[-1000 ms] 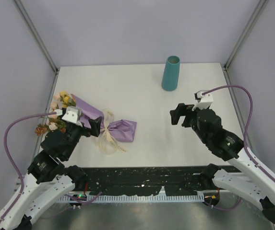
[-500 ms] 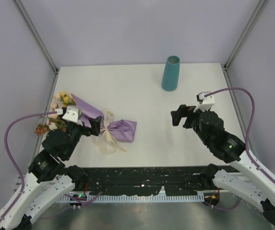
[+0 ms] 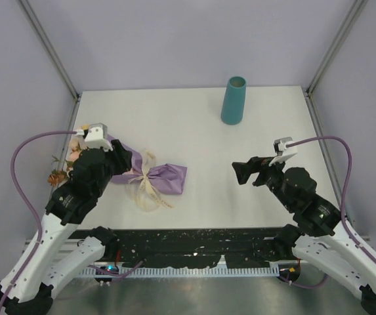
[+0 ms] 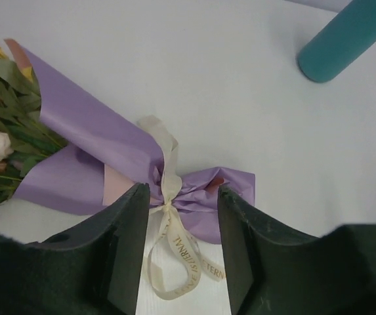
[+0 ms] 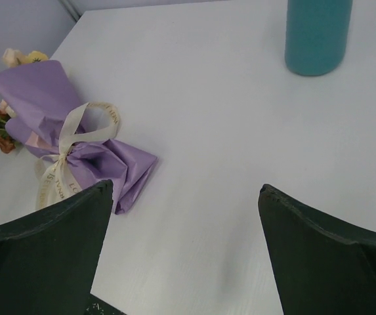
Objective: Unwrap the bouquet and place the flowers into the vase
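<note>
1. Lying flat on the table [image 3: 201,138], the bouquet [image 3: 169,177] serves as the reference item. Its purple wrap is closed, and the ribbon bow [image 3: 147,188] is tied around its narrow waist.
2. The flowers [image 3: 59,174] project from the wide end of the bouquet, on the side away from the vase [image 3: 233,100]. They sit at the table's left edge, close to the left wall panel [image 3: 17,98].
3. The vase stands upright, well apart from the bouquet, toward the far edge and to the right. Bare table surface separates the two.
4. Bare surface also extends from the bouquet's crumpled tail to the right gripper [image 3: 239,172]. The ribbon loops trail from the bouquet toward the table's near edge.
5. The left arm [image 3: 76,197] reaches forward over the wide part of the bouquet, with the wrist pitched downward.
6. The left gripper [image 4: 180,191] hangs above the bouquet's waist. In its wrist view, the fingers frame the ribbon knot.
7. The left fingers stand partly apart with a clear gap and clamp nothing. They do not touch the paper.
8. The right arm [image 3: 306,203] extends high over the table, with its gripper pointing toward the bouquet's tail, well apart from it.
9. The right fingers are spread wide and hold nothing.
</note>
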Robot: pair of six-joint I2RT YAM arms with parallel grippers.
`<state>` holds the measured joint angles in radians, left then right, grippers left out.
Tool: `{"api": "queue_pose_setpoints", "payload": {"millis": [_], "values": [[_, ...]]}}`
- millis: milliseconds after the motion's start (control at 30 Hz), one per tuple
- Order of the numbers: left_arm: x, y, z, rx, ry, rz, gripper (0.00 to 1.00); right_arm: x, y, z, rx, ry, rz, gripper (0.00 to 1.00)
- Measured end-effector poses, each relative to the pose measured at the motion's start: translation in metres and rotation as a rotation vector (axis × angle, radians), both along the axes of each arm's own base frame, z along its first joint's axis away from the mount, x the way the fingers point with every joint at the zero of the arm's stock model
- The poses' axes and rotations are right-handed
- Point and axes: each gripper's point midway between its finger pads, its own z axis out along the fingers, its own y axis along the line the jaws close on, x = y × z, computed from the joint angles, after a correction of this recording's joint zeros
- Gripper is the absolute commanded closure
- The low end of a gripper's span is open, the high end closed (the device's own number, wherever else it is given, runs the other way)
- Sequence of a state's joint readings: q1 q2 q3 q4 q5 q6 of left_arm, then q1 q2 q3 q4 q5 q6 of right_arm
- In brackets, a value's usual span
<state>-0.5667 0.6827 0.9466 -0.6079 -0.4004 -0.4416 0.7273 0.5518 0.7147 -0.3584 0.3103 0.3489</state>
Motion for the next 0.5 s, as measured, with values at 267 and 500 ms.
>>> {"api": "queue_pose_setpoints", "payload": {"millis": [267, 500], "values": [[0.008, 0.005, -0.075, -0.206, 0.22, 0.118, 0.43, -0.009, 0.024, -0.006, 0.074, -0.02, 0.129, 0.05], [-0.005, -0.006, -0.148, -0.275, 0.419, 0.139, 0.36, -0.004, 0.086, -0.048, 0.137, 0.097, 0.323, 0.23]]}}
